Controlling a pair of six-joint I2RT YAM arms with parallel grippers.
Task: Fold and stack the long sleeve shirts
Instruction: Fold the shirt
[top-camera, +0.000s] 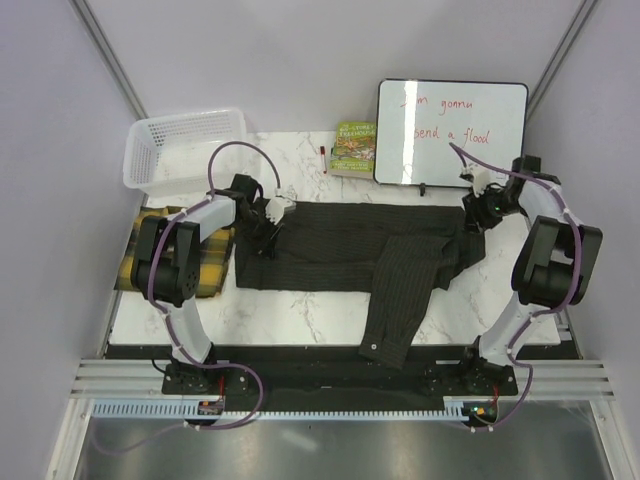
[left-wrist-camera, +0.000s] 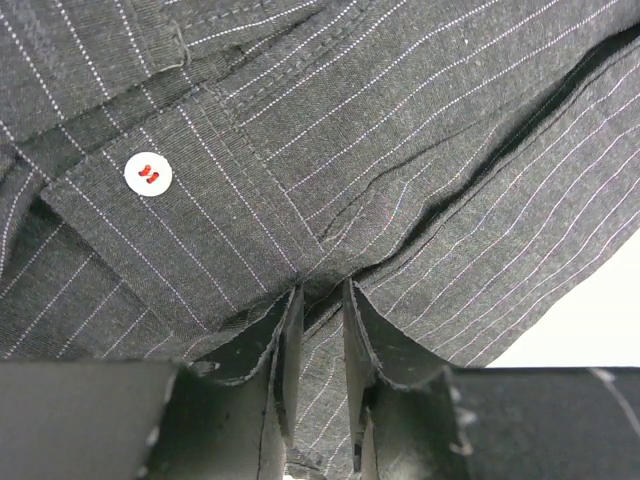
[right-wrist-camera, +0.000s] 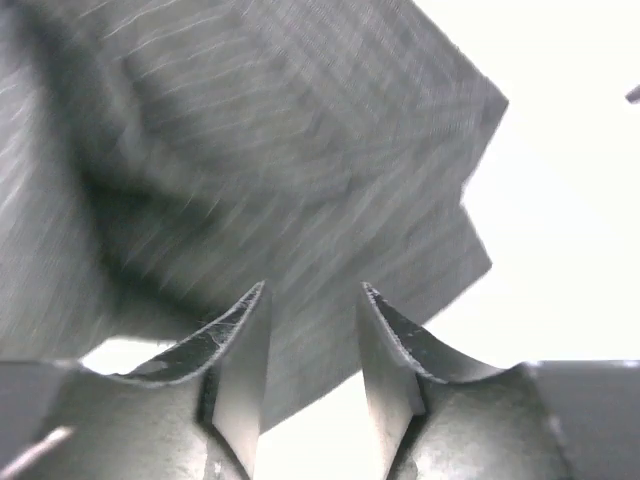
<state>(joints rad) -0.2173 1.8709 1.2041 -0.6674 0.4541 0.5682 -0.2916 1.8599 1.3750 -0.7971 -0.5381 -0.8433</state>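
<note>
The dark pinstriped shirt (top-camera: 330, 245) is lying spread flat across the middle of the tabletop, reaching towards its left and right edges. One sleeve (top-camera: 395, 300) is crossing it diagonally and hanging over the near edge. The yellow-and-black plaid shirt (top-camera: 212, 272) is sitting folded at the left edge, just beside it.

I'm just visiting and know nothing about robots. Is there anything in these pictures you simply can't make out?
Plaid shirt: top view, the left arm covers most of it; folded or not is unclear.
Left hand: left wrist view, it sits on the pinstriped shirt; a real pinch is unclear.
Right hand: right wrist view, cloth is blurred; grip unclear.
Book: top view, title too small.
</note>
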